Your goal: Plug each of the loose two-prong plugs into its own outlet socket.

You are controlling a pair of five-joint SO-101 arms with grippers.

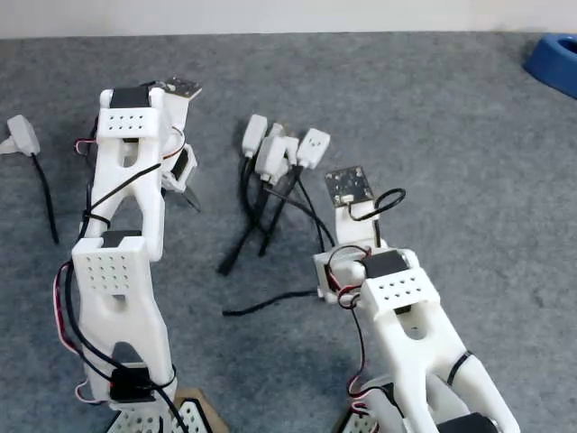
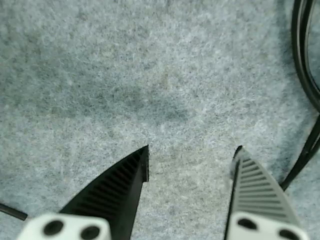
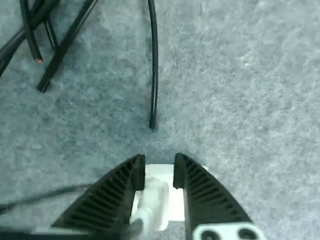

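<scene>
My right tool pinches a white plug low over the table. My left tool is spread and empty. An outlet socket lies at the far left, with a smaller white piece against it. I judge the held plug unplugged. Whether the central cluster is mated, I cannot tell.

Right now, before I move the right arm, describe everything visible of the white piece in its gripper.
The white piece looks like smooth moulded plastic: a flat, blocky body with a rounded ridge on top. It sits low over the grey carpet, pinched at two sides between the black ribbed fingers of the right gripper. A thin black cable seems to trail from it across the carpet. Its front face is hidden, so I cannot tell plug from socket.
</scene>
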